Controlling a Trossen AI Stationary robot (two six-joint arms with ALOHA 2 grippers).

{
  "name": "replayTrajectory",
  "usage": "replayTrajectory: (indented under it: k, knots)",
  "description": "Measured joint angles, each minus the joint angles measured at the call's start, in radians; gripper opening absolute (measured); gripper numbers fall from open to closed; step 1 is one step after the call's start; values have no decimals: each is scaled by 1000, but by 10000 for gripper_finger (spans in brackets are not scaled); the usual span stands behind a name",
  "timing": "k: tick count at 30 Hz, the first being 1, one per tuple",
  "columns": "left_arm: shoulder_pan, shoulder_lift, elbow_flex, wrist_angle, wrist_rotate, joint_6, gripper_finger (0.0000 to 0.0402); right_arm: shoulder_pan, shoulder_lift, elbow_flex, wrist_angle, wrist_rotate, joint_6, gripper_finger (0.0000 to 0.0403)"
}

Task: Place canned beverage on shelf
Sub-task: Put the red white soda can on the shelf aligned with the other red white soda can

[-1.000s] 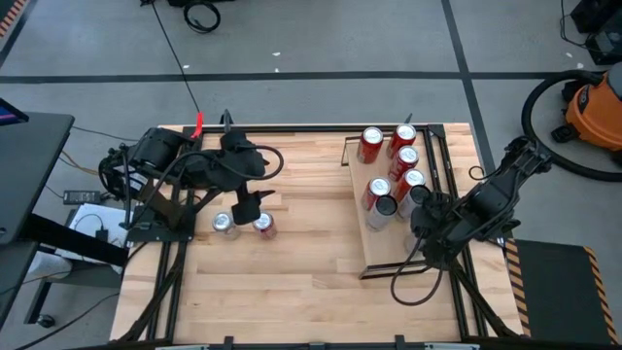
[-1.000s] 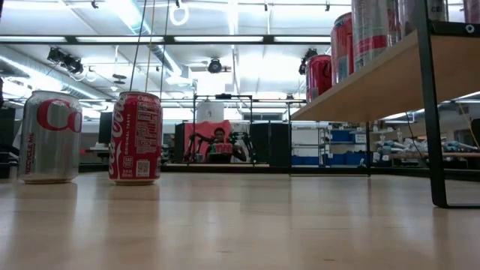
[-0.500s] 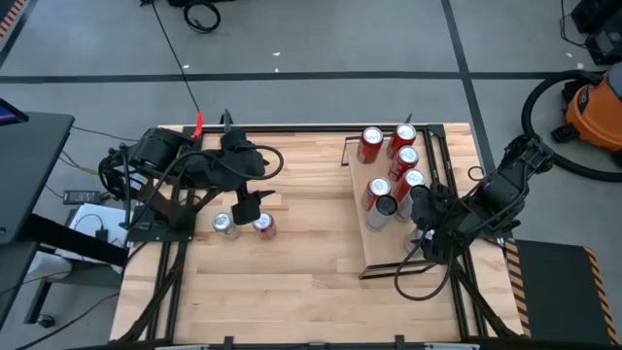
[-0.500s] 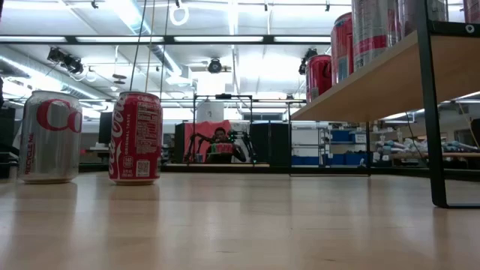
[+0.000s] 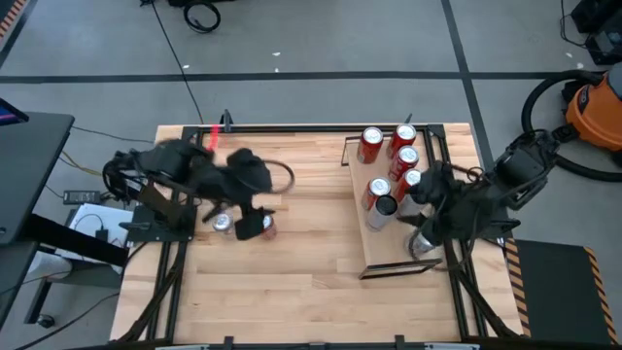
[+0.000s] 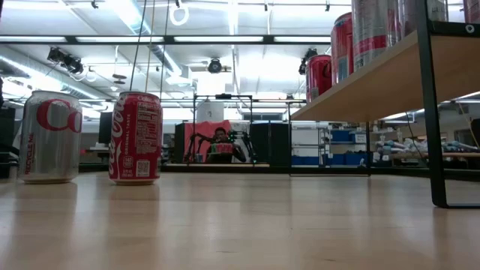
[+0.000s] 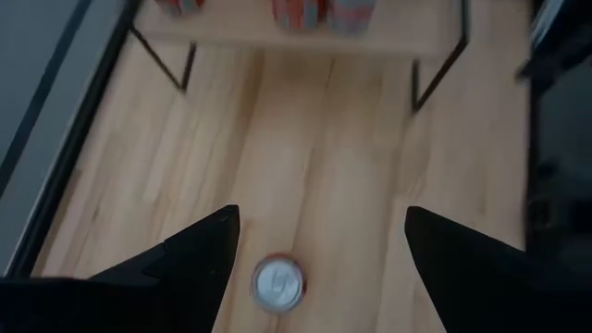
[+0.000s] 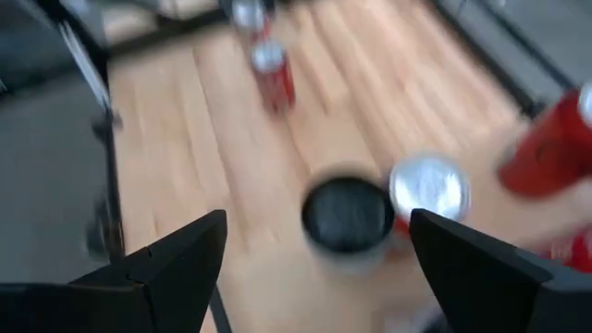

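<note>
— Two cans stand loose on the tabletop [image 5: 292, 262]: a red can [image 6: 136, 138] and a silver can [image 6: 49, 137], side by side and upright, over on the left half. Which arm is nearer?

— Left, clearly. The left gripper [image 5: 251, 226] hangs right over that pair, and from its wrist camera one can top shows between the two dark fingers [image 7: 199, 254], which stand spread with nothing pinched.

— So the can lies straight below it?

— Just about — its long axis is vertical, lid up, so I judge a straight descent with the fingers either side of the body is what the grasp calls for.

— And the shelf?

— The shelf [image 5: 374, 255] sits on the right half of the table, well apart from the loose pair, already carrying several cans near its far end. The right gripper [image 5: 420, 226] is above it, fingers spread as well, empty; its camera looks down on a dark-topped can [image 8: 349, 217] touching a silver-topped one.

— Risk?

— The neighbouring can stands so close that a finger may knock it.
</note>
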Motion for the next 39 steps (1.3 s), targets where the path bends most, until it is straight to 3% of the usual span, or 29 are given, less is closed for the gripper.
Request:
replayTrajectory:
  k: [3,7,11,19,27,34,39]
  knots:
    - [-15,-2,-99,32,0,0,318,-36,0,8,143,17,-68,350]
    - [-21,-9,-179,56,0,0,318,-81,0,9,346,-58,-207,350]
    - [8,-69,-257,65,-2,-24,318,-115,1,9,447,-74,-324,348]
    - [115,-230,-571,254,62,-257,318,-198,17,9,455,-116,-394,348]
    - [139,-218,-791,293,98,-498,318,-268,30,9,471,-107,-492,348]
    - [139,-205,-872,289,140,-594,318,-303,35,9,493,-120,-567,348]
    - [139,-206,-895,240,140,-577,318,-330,35,9,493,-116,-601,348]
